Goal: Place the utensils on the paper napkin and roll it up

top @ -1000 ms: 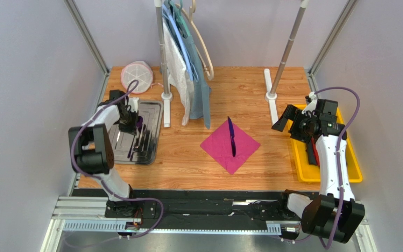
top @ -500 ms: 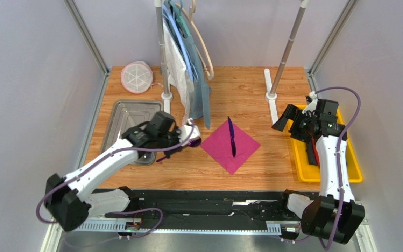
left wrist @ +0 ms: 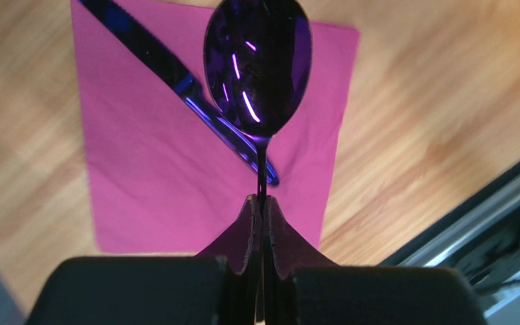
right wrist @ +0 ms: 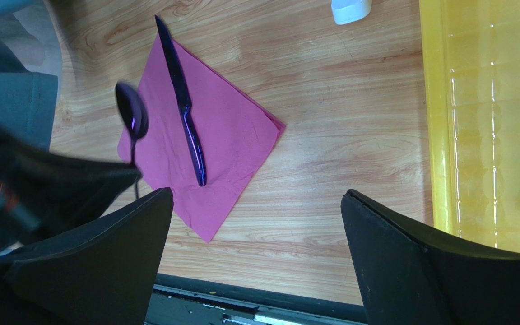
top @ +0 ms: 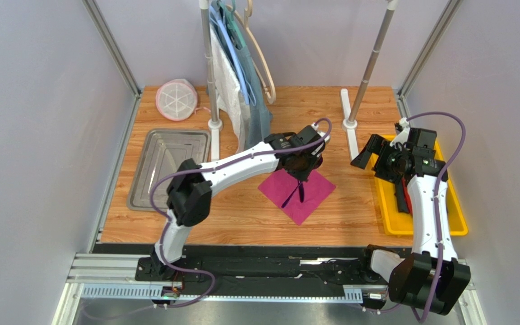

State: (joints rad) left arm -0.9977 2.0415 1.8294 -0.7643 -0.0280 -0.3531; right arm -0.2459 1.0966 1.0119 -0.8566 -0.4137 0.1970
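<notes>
The magenta paper napkin (top: pixel 310 198) lies as a diamond on the wooden table. A dark-purple knife (left wrist: pixel 163 64) rests diagonally across it. My left gripper (top: pixel 299 175) hovers over the napkin, shut on the thin handle of a dark-purple spoon (left wrist: pixel 258 64), whose bowl hangs above the sheet beside the knife. The right wrist view shows the same spoon (right wrist: pixel 132 115), knife (right wrist: pixel 183 108) and napkin (right wrist: pixel 235 142). My right gripper (top: pixel 366 152) stands open and empty at the table's right, beside the yellow tray. In its own view the right gripper (right wrist: pixel 257 195) spans bare wood.
A metal tray (top: pixel 149 183) lies at the left, with a round pink-and-white object (top: pixel 176 99) behind it. A clothes rack with hanging garments (top: pixel 246 88) and its white feet (top: pixel 349 123) stand at the back. The yellow tray (top: pixel 456 223) at the right holds dark and red items.
The left arm has swung from the metal tray at the left across to the napkin, carrying the spoon. The right arm has not moved.
</notes>
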